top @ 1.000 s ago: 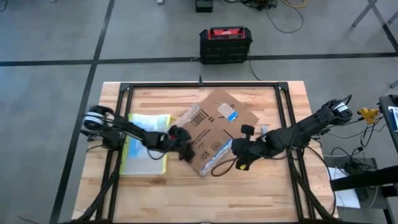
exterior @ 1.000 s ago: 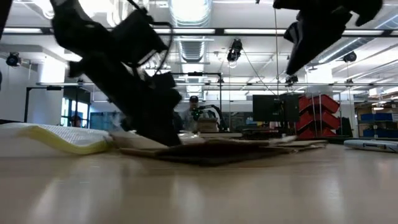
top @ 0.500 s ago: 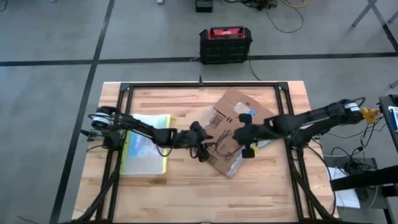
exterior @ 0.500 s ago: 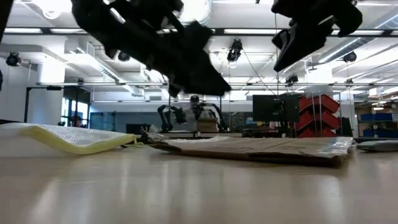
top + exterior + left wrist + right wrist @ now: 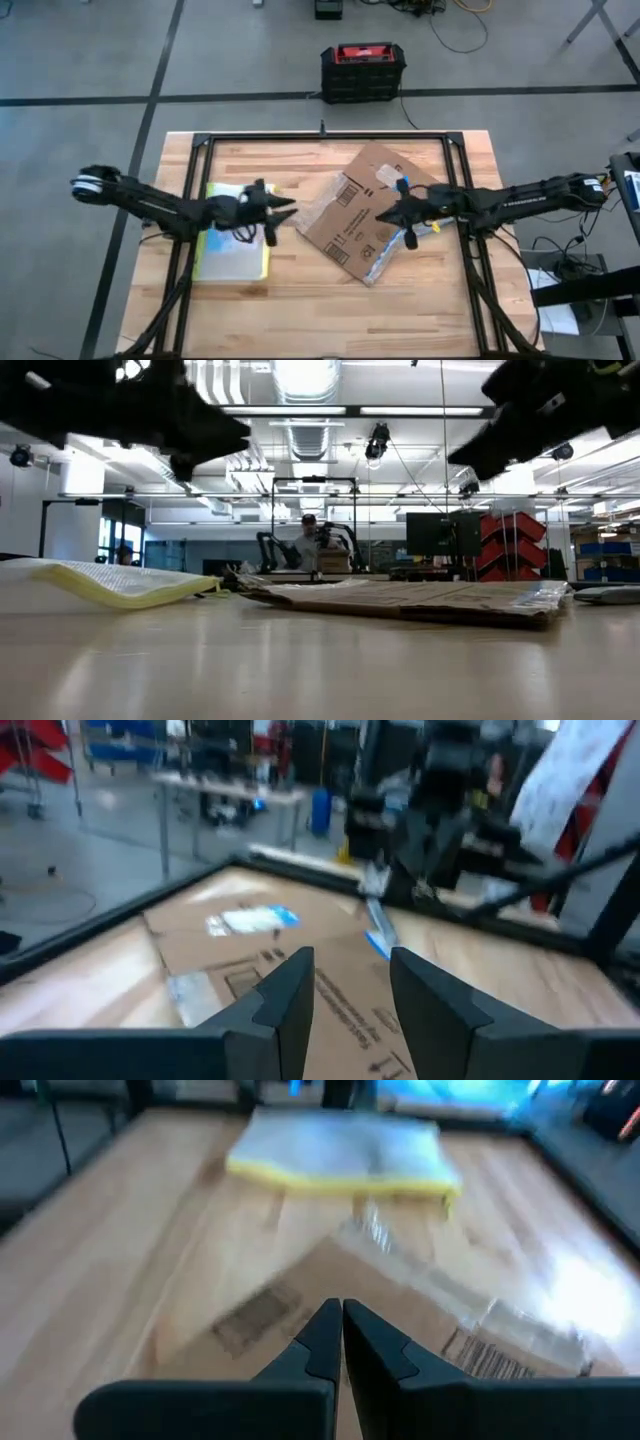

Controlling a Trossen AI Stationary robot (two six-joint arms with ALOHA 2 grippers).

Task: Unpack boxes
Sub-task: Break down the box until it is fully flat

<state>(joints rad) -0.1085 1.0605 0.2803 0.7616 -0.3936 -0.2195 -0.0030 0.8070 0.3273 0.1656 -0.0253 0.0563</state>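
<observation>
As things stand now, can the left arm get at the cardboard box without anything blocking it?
Probably yes. The left gripper hangs above the yellow-edged pouch, jaws apart and pointing toward the flattened cardboard box. Only bare table lies between them. The right gripper, jaws shut, sits over the box's far side.

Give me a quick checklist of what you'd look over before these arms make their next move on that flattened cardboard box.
1. Box lying flat on the table: ok.
2. Left pincer free of the box, hanging above the yellow-edged pouch, fingers apart and holding nothing: ok.
3. Right pincer above the box, fingers shut with nothing between them: ok.
4. Space between the two pincers: ok, they sit apart.
5. Whether anything remains inside the box: cannot tell.
6. Loose clear tape at the box's near edge could snag: not ok.
</observation>
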